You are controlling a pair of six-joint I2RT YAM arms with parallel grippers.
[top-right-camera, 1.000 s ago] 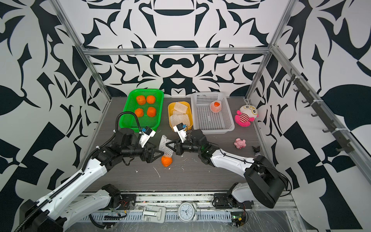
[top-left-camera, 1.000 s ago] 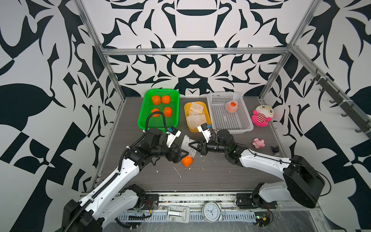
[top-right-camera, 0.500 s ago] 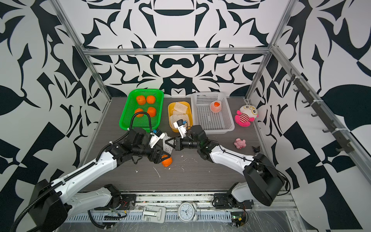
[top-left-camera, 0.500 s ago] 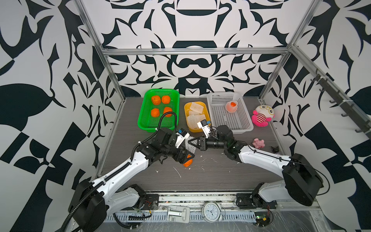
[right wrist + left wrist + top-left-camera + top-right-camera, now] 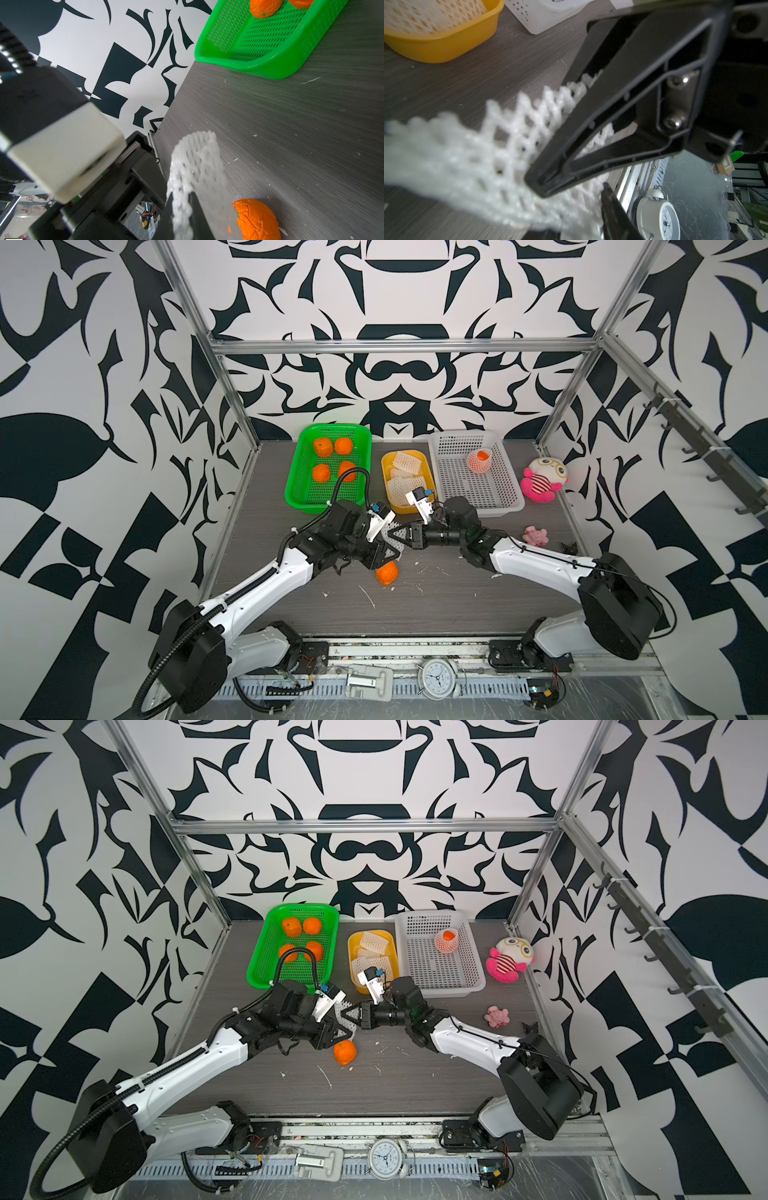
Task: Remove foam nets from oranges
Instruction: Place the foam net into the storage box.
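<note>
Left arm [image 5: 266, 585] reaches from 7 o'clock, right arm [image 5: 536, 564] from 5 o'clock, grippers meeting tip to tip at centre. The right gripper [image 5: 394, 536] pinches a foam net [image 5: 195, 166] — the left gripper [image 5: 384, 556], facing 3 o'clock, has an unclear grip.

Six oranges [image 5: 387, 572], three baskets [image 5: 305, 493], two toys [image 5: 540, 481]

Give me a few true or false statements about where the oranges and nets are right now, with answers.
1. Four oranges lie in the green basket. True.
2. The white basket is empty. False: it holds one netted orange.
3. The right claw grips a net. True.
4. The orange on the table wears a net. False: it is bare.
</note>
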